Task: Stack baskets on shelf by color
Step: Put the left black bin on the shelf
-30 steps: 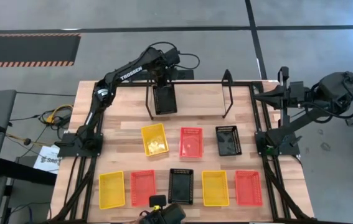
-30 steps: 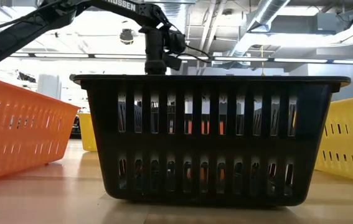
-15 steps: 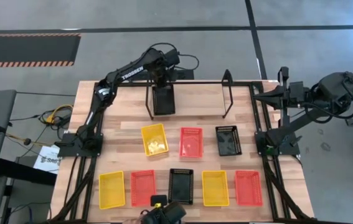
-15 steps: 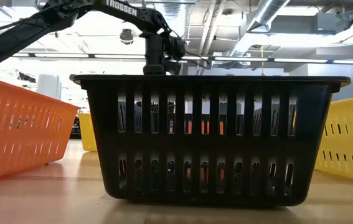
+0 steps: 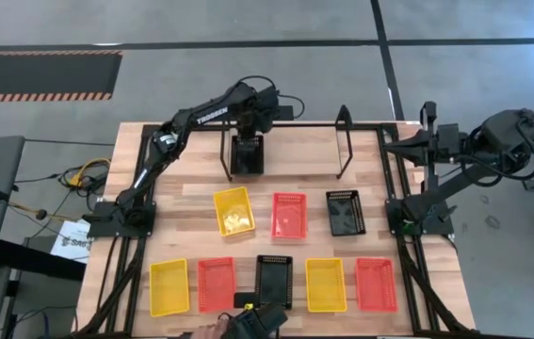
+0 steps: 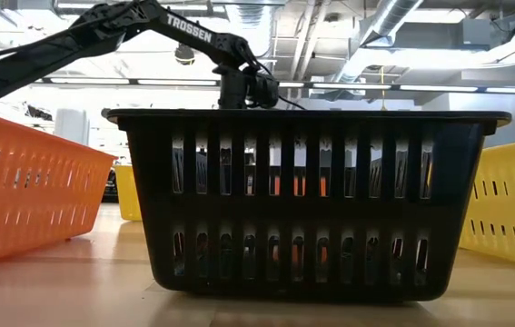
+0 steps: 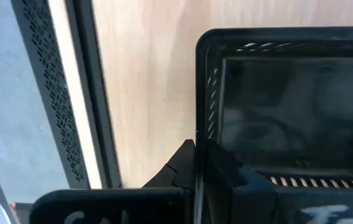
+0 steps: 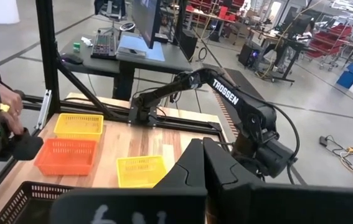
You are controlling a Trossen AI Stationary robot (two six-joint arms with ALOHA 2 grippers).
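Note:
My left gripper (image 5: 250, 134) reaches over the far side of the table, points down and is shut on a black basket (image 5: 248, 155). That basket stands just right of the left posts of the shelf (image 5: 342, 141), a thin black rod frame. Whether its bottom rests on anything I cannot tell. Yellow (image 5: 233, 209), red (image 5: 288, 214) and black (image 5: 345, 211) baskets lie bottom-down in a middle row. Several more lie along the near edge, among them a black one (image 5: 273, 281). My right gripper (image 5: 426, 121) waits shut, raised off the table's right edge. My left gripper holds the black basket by a wall's rim (image 7: 202, 134) at the basket's far end, near a corner. One finger (image 7: 185, 163) stands outside the wall and the other inside. The fingers come from above, pointing down. The basket hangs level below them, opening up.
In the low view a black basket (image 6: 307, 204) fills the front, with an orange one (image 6: 30, 191) to its left and a yellow one (image 6: 511, 204) to its right. A person's hand (image 5: 218, 327) shows at the near edge. Bare wood lies right of the held basket inside the shelf.
My left gripper has gone down with the black basket just right of the shelf's left posts. The basket has stayed level and now sits lower, closer to the table. My right arm has kept still.

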